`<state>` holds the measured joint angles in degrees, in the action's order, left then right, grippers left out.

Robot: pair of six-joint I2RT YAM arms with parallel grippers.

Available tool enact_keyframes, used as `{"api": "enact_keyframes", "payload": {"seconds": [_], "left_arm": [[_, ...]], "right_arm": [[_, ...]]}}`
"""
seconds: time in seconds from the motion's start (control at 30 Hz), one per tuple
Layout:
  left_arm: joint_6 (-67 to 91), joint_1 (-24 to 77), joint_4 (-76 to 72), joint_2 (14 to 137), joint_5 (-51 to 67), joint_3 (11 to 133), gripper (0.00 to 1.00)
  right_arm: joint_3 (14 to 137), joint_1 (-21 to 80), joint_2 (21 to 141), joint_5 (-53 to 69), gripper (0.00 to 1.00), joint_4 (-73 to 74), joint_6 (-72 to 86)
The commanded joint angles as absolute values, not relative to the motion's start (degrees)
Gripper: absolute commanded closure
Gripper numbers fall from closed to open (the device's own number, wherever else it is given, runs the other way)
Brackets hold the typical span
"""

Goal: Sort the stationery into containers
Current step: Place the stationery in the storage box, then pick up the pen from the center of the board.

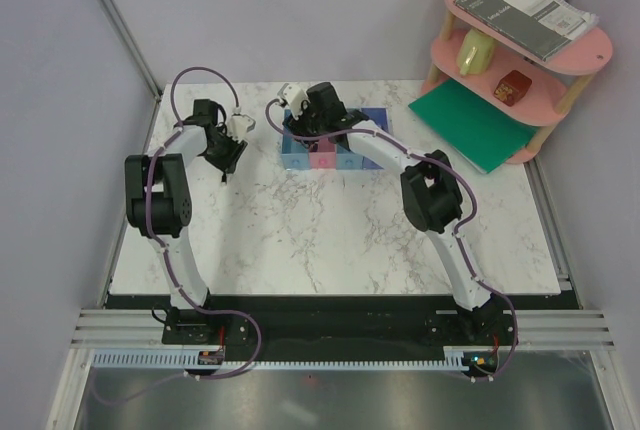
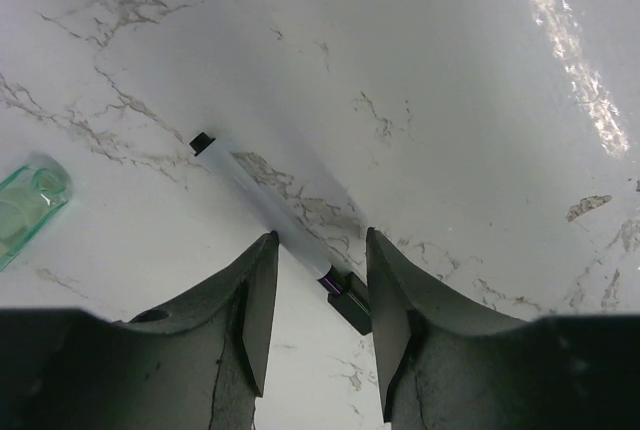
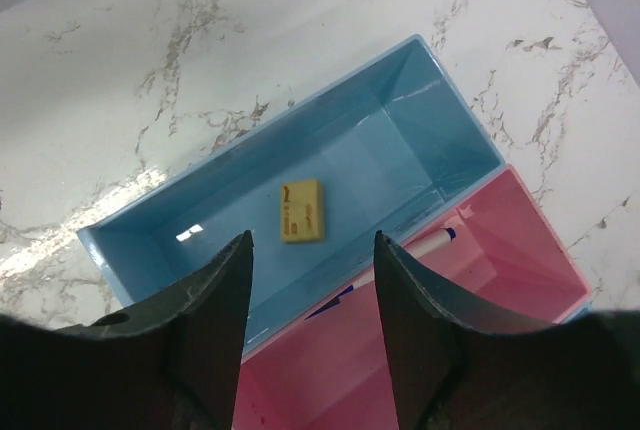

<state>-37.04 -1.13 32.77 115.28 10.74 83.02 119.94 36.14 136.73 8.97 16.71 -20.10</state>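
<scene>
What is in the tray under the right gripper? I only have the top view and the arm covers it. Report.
Observer: The right wrist view shows a small yellow block lying flat in the light blue tray. The right gripper is open and empty above it.
Operator: Now check the pink tray beside it.
Observer: A blue-tipped pen lies in the pink tray, close to the shared wall.
Operator: Give me the left side.
Observer: The left gripper is open, straddling a white marker with a black cap that lies on the marble table.
</scene>
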Motion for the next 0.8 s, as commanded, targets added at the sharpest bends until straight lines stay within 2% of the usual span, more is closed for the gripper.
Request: {"api": "enact_keyframes", "payload": {"seconds": [0.0, 0.2, 0.23, 0.3, 0.43, 0.5, 0.6, 0.73, 0.77], "left_arm": [[-34.98, -1.05, 32.7, 117.33, 11.6, 82.88, 0.54], [-34.54, -1.14, 32.7, 118.3, 11.16, 82.27, 0.65], [-34.54, -1.06, 32.7, 118.39, 11.25, 82.18, 0.71], [-34.28, -1.05, 32.78, 118.92, 11.42, 81.91, 0.76], [-34.01, -1.05, 32.78, 119.88, 11.87, 81.21, 0.9], [-33.75, -0.88, 32.61, 120.15, 12.3, 81.12, 0.94], [-33.23, -0.88, 32.52, 120.23, 12.22, 81.3, 0.89], [-33.48, -0.7, 32.61, 120.15, 11.52, 81.12, 0.66], [-33.49, -0.7, 32.69, 120.23, 11.43, 81.21, 0.65]], "right_arm": [[121.91, 37.18, 136.15, 8.09, 0.39, 14.59, -21.35], [119.62, 37.7, 131.15, 6.42, 0.36, 14.94, -22.06], [119.1, 37.62, 130.18, 5.37, 0.36, 15.38, -22.5], [117.69, 37.62, 127.2, 3.61, 0.35, 16.34, -23.02], [114.0, 37.53, 121.13, -1.83, 0.17, 17.93, -25.57], [110.49, 37.44, 117.26, -4.56, 0.16, 18.28, -27.5], [105.57, 36.74, 112.34, -6.5, 0.13, 18.37, -28.74], [102.57, 35.42, 108.55, -7.38, 0.12, 19.86, -28.92], [102.39, 35.16, 107.5, -7.64, 0.12, 20.21, -28.83]]}}
